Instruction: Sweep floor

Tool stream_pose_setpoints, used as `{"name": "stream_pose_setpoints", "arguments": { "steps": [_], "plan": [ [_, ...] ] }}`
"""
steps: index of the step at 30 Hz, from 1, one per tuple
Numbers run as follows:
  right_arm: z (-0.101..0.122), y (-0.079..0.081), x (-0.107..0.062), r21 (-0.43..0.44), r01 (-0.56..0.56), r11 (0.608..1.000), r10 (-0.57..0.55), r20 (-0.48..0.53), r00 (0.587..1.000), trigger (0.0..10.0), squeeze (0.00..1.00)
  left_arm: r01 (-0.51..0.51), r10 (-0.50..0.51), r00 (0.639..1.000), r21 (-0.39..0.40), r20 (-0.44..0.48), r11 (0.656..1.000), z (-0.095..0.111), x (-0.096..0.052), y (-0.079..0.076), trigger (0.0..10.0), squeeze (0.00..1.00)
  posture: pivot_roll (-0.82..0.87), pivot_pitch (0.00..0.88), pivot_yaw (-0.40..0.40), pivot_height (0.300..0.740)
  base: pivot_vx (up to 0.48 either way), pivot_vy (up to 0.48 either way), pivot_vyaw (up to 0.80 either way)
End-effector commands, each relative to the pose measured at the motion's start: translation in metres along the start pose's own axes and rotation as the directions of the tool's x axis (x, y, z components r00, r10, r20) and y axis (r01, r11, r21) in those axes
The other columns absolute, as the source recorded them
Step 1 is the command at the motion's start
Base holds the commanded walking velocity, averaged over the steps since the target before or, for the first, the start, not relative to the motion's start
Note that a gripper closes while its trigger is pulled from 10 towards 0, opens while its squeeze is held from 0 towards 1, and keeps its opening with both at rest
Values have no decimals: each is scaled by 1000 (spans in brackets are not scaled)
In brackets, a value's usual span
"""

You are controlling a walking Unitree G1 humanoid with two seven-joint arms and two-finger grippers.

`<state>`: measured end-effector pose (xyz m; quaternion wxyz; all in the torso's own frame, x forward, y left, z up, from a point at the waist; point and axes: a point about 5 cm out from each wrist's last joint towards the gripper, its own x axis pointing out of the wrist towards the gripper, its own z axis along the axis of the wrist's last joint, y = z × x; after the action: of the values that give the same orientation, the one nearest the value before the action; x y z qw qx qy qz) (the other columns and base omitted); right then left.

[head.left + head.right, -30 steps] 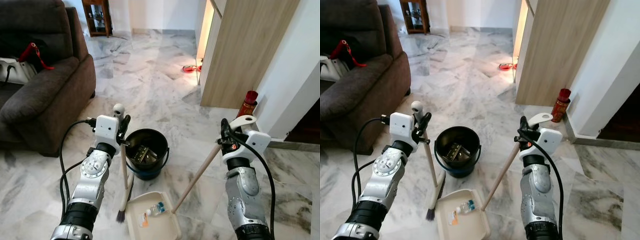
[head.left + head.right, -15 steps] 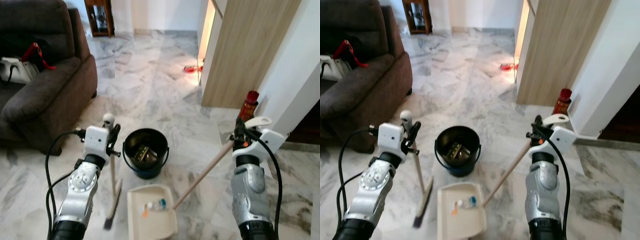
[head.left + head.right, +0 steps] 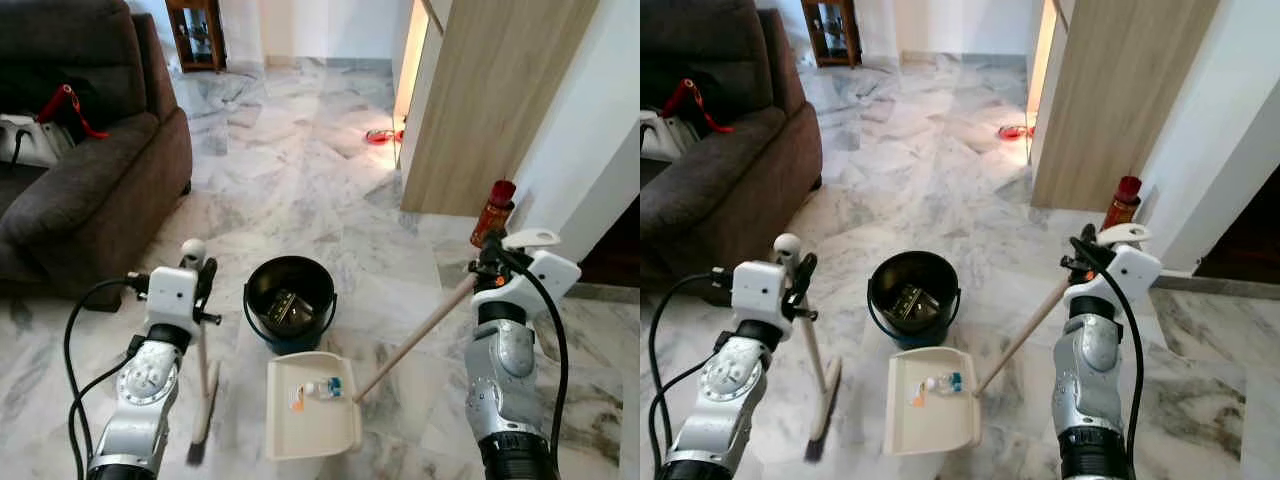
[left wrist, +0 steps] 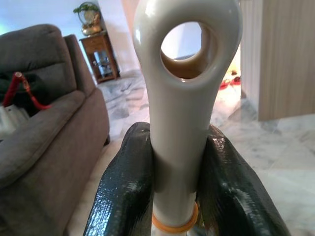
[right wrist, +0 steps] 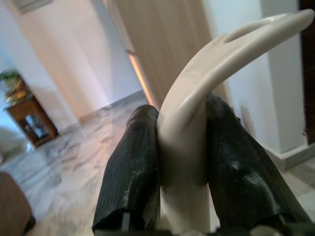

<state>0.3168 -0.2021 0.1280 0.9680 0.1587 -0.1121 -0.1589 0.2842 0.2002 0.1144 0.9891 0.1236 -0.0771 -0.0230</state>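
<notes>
Dustpan [image 3: 312, 405] now sits up against the black bucket [image 3: 291, 305], closer than a second ago, with its small litter (a bottle-like scrap and an orange bit) inside; the broom [image 3: 203, 395] has swung away to the left, head on the floor well apart from the pan, so judging by this the gathering stroke is over and tipping into the bucket looks next. Left eye view: left gripper [image 3: 203, 288] clamped on the broom's white handle top, right gripper [image 3: 487, 265] clamped on the dustpan's long wooden handle [image 3: 415, 335], which slants down to the pan. Right eye view: same layout; pale veined marble floor [image 3: 940, 170], glossy, likely slippery for the pan; dark sofa [image 3: 710, 180] at left with a red strap on it, wooden panel wall [image 3: 1110, 100] at right, red bottle [image 3: 1120, 203] at its foot, small cabinet far back. Left wrist view: both black fingers [image 4: 123, 189] squeezed on the looped handle end. Right wrist view: fingers [image 5: 130, 172] pinching the curved white grip tight.
</notes>
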Motion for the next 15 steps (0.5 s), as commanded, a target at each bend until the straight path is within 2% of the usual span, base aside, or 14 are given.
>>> {"name": "stream_pose_setpoints", "arguments": {
  "steps": [1, 5, 8, 13, 15],
  "plan": [
    [24, 8, 11, 83, 5, 997, -12, 88, 996, 10000, 0, -10, 9, 999, 40, 37, 999, 8, 1, 4, 10000, 0, 139, 18, -5, 740, 0, 0, 0],
    [31, 9, 13, 108, 6, 994, -18, 110, 994, 10000, 0, -8, 7, 999, 38, 33, 999, 8, 0, 2, 10000, 0, 139, 18, -5, 740, 0, 0, 0],
    [43, 10, 18, 161, 17, 987, -40, 140, 989, 10000, 0, -5, 4, 999, 33, 32, 999, 8, 0, 0, 10000, 0, 134, 13, -4, 740, 0, 0, 0],
    [50, 13, 20, 175, 9, 984, -38, 160, 986, 10000, 0, -6, 5, 999, 31, 33, 1000, 8, 1, -1, 10000, 0, 135, 7, -5, 740, 0, 0, 0],
    [52, 15, 20, 184, 3, 983, -34, 166, 986, 10000, 0, -6, 5, 999, 29, 34, 1000, 9, 2, -1, 10000, 0, 135, 6, -5, 740, 0, 240, 0]
  ]
}}
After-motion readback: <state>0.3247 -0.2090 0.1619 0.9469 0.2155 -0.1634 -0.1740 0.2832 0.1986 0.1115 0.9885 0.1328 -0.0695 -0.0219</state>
